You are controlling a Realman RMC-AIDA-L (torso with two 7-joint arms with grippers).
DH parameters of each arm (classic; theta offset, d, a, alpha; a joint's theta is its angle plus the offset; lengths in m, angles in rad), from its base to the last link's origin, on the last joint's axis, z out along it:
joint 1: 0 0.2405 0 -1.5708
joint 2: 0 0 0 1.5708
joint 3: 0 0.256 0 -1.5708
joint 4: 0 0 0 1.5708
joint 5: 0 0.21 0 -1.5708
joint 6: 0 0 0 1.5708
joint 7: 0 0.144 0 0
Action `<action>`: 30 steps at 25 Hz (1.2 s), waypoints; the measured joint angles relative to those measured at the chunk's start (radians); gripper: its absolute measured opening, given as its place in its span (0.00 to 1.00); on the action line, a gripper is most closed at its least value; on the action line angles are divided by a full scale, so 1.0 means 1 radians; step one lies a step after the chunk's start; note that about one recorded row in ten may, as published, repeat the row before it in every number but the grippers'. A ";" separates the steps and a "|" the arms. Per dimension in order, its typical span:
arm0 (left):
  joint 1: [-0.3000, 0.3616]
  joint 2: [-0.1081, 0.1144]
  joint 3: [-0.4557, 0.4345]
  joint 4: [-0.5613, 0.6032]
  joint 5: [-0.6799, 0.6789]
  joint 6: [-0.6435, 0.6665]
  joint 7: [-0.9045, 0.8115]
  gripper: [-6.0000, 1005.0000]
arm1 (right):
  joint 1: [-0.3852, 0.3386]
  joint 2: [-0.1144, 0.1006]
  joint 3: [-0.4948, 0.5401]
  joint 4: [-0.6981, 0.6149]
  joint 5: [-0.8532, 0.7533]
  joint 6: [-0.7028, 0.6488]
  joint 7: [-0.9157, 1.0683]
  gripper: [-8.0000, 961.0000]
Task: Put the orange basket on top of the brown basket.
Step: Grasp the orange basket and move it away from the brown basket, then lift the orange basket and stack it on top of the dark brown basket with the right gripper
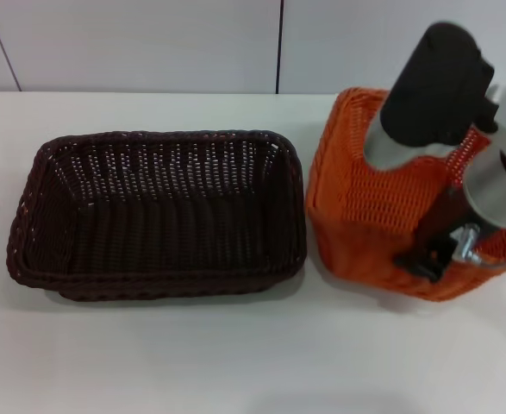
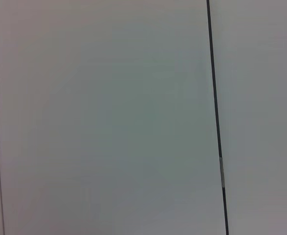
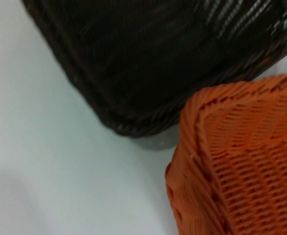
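- Your brown basket [image 1: 158,216] sits flat on the table [image 1: 235,362], well off to your right hand's left, nothing stacked in it yet.
- Orange basket [image 1: 365,198] looks tipped up, just beside it.
- Right hand [image 1: 429,254] is at its near rim; can't tell if it's gripping. Lift and placing are left.

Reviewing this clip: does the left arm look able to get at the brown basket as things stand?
Probably yes. The brown basket sits open and upright on the table's left side, with nothing on it or over it. The left arm itself isn't visible; its wrist camera shows only a blank wall. The right pincer is busy at the orange basket.
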State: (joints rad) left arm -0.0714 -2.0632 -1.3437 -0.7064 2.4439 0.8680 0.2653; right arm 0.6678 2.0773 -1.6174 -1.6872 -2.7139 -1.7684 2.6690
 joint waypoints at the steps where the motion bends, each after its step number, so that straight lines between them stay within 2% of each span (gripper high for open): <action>1: 0.000 0.000 0.000 0.000 0.000 0.001 0.000 0.81 | 0.002 0.000 -0.002 -0.016 -0.010 -0.001 0.005 0.21; 9: 0.000 0.000 -0.002 0.006 -0.004 0.006 0.000 0.81 | 0.045 -0.001 -0.017 -0.132 -0.105 -0.023 0.038 0.18; 17: -0.002 0.000 -0.002 0.007 -0.005 0.006 0.000 0.81 | 0.096 -0.003 -0.076 -0.170 -0.164 -0.003 0.009 0.18; 20: -0.005 0.000 -0.003 0.008 -0.005 0.004 0.000 0.81 | 0.088 -0.001 -0.188 -0.233 -0.196 0.057 -0.117 0.18; 23: -0.008 -0.002 -0.001 0.008 -0.005 0.005 -0.002 0.81 | 0.079 -0.001 -0.235 -0.275 -0.202 0.074 -0.206 0.18; 25: -0.012 -0.003 0.000 0.008 -0.006 0.003 -0.005 0.81 | 0.040 0.000 -0.292 -0.343 -0.202 0.101 -0.388 0.18; 26: -0.012 -0.003 0.000 0.008 -0.006 0.003 -0.005 0.81 | 0.040 0.000 -0.292 -0.343 -0.202 0.101 -0.388 0.18; 29: -0.015 -0.003 0.001 0.012 -0.006 0.002 -0.018 0.81 | -0.034 0.000 -0.364 -0.369 -0.202 0.163 -0.623 0.18; 30: -0.017 -0.004 0.001 0.014 -0.006 0.002 -0.023 0.81 | -0.034 0.000 -0.364 -0.369 -0.202 0.163 -0.623 0.18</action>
State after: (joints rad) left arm -0.0883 -2.0667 -1.3432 -0.6922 2.4378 0.8702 0.2425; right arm 0.6338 2.0778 -1.9815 -2.0565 -2.9160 -1.6053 2.0456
